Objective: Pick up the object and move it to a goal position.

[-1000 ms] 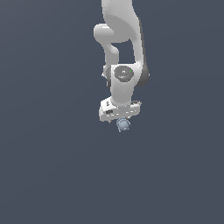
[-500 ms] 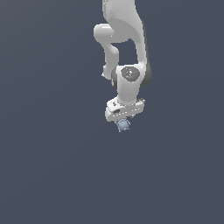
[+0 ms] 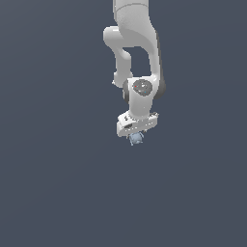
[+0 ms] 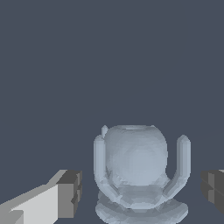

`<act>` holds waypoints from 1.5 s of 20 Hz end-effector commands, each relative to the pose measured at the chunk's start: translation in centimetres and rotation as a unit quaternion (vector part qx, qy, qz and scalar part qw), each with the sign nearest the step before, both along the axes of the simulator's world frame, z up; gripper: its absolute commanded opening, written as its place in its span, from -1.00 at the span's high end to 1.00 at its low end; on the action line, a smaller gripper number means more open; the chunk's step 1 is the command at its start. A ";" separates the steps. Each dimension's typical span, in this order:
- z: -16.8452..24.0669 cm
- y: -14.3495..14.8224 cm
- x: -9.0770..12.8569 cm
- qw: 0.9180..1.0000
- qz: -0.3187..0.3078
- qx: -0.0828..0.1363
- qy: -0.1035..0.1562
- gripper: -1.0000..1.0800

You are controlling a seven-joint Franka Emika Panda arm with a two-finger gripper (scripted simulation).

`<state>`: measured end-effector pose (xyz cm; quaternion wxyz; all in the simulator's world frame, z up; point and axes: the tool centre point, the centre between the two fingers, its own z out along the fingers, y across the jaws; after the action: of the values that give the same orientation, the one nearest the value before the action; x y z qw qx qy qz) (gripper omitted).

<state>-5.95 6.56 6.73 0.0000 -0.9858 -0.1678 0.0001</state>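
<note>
The object (image 3: 136, 139) is a small pale blue-grey roundish lump with short curved nubs, lying on the dark grey floor. My white gripper (image 3: 137, 132) hangs straight over it, pointing down. In the wrist view the object (image 4: 135, 168) sits between the two dark-tipped fingers (image 4: 68, 194), with a narrow gap showing on each side. The gripper (image 4: 140, 192) is open and straddles the object without touching it.
The white arm (image 3: 137, 53) rises from the gripper to the top of the exterior view. A plain dark grey floor (image 3: 58, 183) surrounds the object on all sides.
The wrist has shifted a little toward the exterior view's right and sunk slightly over the object. The object has stayed in place.
</note>
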 end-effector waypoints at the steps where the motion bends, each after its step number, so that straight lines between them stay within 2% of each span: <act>1: -1.2 0.0 -0.1 1.000 0.001 0.000 0.000 -0.92; 8: -2.6 0.1 0.0 1.000 0.001 0.000 0.000 -0.92; 9: -2.6 0.1 0.0 1.000 0.001 0.000 0.000 1.00; 22: -2.3 0.0 0.1 1.000 0.001 0.000 -0.001 1.00; 30: 0.9 -0.2 0.9 1.000 0.001 0.000 -0.001 1.00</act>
<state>-5.29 6.42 6.81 -0.0001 -0.9856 -0.1692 -0.0004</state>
